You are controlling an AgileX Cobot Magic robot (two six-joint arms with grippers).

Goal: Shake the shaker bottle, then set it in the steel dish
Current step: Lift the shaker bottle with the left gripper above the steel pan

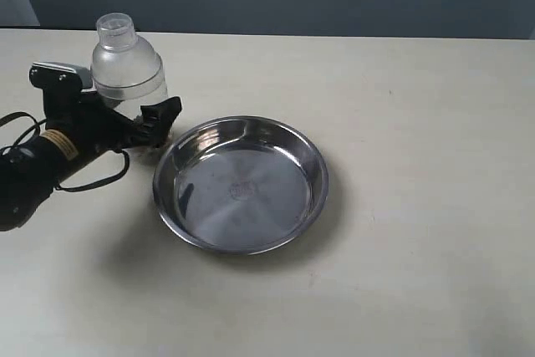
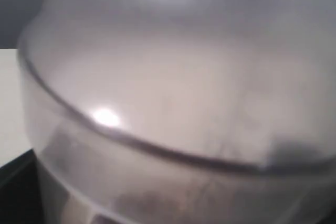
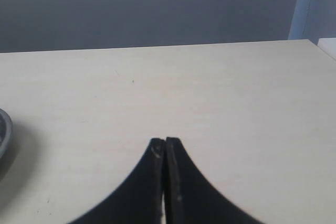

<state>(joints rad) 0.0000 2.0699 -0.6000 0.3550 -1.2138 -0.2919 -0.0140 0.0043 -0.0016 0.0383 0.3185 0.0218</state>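
**Bottle stands in left gripper's reach, beside dish**

The bottle (image 1: pixel 125 60) is upright at the left of the table (image 1: pixel 418 206), its small round cap on top and its frosted dome clear of the arm. Its lower body is mostly hidden behind the left gripper (image 1: pixel 138 119), whose jaws sit on either side of it. The near finger (image 1: pixel 163 114) lies at the bottle's side, and whether the jaws press the plastic cannot be told. In the left wrist view the bottle (image 2: pixel 173 103) fills almost the whole picture as a blurred grey curve. Its base rests on the table.

Just to the right lies the dish (image 1: pixel 180 206), shiny and holding nothing, with its rim near the finger.

The right gripper (image 3: pixel 164 144) is out of the exterior view. Its jaws are pressed together on nothing, over bare table, with the dish's edge (image 3: pixel 3 129) off to one side.
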